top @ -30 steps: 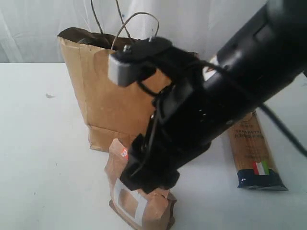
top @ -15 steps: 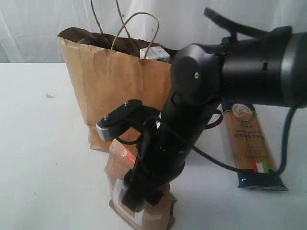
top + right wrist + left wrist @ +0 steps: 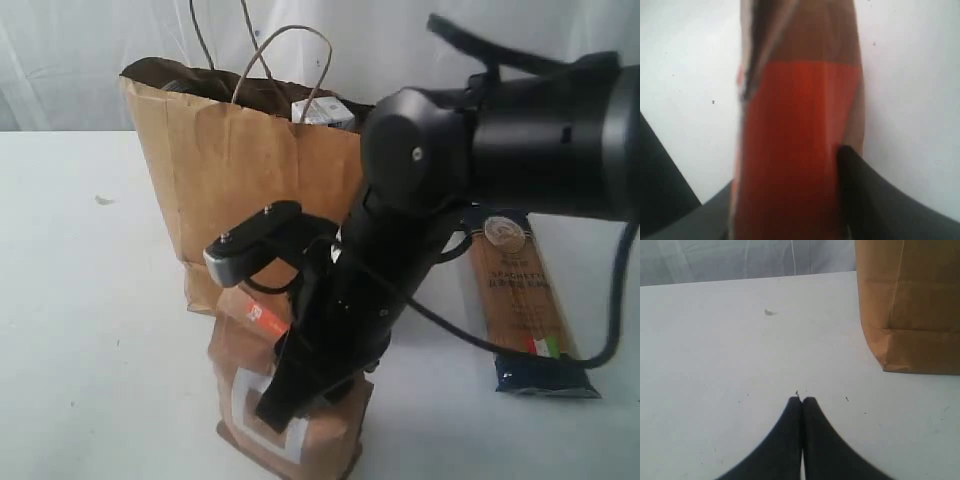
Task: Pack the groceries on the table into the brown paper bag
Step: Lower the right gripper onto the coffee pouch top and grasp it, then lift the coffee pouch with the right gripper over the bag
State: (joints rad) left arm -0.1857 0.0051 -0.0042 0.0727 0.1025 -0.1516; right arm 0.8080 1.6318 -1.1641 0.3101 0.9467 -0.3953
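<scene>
Brown pouch with orange strip point(image 3: 330, 430) is standing at the near middle of the table point(image 3: 90, 320), its long axis roughly upright and leaning a little. The right gripper point(image 3: 295, 390) has closed on its top and is starting to lift it. The brown paper bag point(image 3: 230, 200) is standing just behind it on the far side, so the lift probably needs to go up and away toward the bag's open mouth. The right arm is much the nearer one for this.

In the right wrist view the jaws are straddling the orange strip. One finger point(image 3: 865, 195) is pressing against the pouch's edge, while a sliver of table is showing beside the other.

The left gripper point(image 3: 801, 401) is sitting clenched and empty over bare table, to the left of the bag.

The right arm is hiding the pouch's top in the exterior view, and the wrist picture is blurring badly. The bag's inside is mostly hidden, with only a small blue-white carton point(image 3: 322, 112) peeking over its rim. The long spaghetti packet point(image 3: 520, 300) is lying to the right, with its far end hidden behind the arm.
</scene>
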